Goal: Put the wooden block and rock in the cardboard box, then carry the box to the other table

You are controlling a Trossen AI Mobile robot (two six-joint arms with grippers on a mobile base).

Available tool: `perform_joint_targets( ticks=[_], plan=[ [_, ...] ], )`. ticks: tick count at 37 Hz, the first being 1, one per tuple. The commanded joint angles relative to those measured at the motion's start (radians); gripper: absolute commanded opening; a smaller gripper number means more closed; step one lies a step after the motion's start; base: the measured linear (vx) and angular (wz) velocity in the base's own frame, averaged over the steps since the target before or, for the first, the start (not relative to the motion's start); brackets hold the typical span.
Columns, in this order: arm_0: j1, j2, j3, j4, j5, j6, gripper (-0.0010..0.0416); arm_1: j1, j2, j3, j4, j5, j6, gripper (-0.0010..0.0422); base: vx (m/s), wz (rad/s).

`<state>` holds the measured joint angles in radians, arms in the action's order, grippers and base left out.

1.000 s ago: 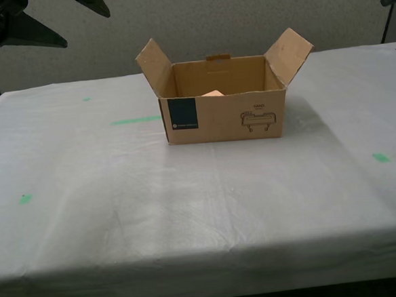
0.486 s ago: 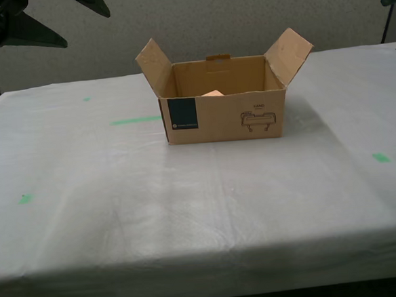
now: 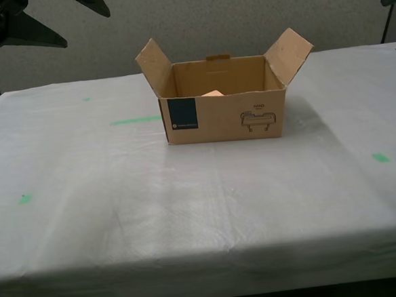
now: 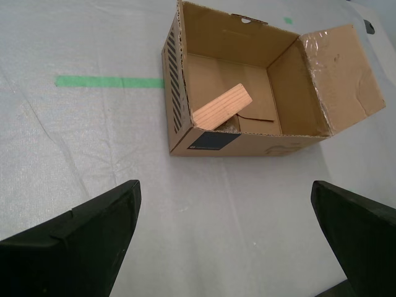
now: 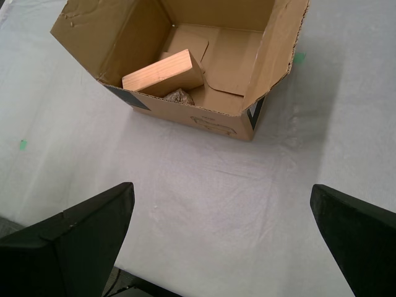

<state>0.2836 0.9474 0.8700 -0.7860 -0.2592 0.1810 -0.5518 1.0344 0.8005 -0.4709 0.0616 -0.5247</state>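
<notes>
No movement; cardboard box [image 3: 222, 109] marked "HAND"

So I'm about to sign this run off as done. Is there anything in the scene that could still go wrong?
Two small risks. The wooden block lies tilted in the cardboard box, propped over the rock, so a knock could make it slip and rattle. The box's side flaps stand open and stick outward, so my first hand or my second hand, both open and clear of the box, might catch one if an arm swings close, nudging the box across the cloth-covered table.
</notes>
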Motion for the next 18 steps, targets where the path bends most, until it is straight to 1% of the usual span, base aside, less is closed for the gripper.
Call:
perform_joint_targets(
  ticks=[1, 18],
  plan=[
    [0.001, -0.001, 0.0, 0.001, 0.003, 0.004, 0.0397, 0.0, 0.0, 0.001, 0.002, -0.002, -0.003, 0.0375, 0.0, 0.0],
    [0.0, -0.001, 0.0, 0.001, 0.003, 0.003, 0.0397, 0.0, 0.0, 0.001, 0.002, -0.002, -0.003, 0.0375, 0.0, 0.0]
  ],
)
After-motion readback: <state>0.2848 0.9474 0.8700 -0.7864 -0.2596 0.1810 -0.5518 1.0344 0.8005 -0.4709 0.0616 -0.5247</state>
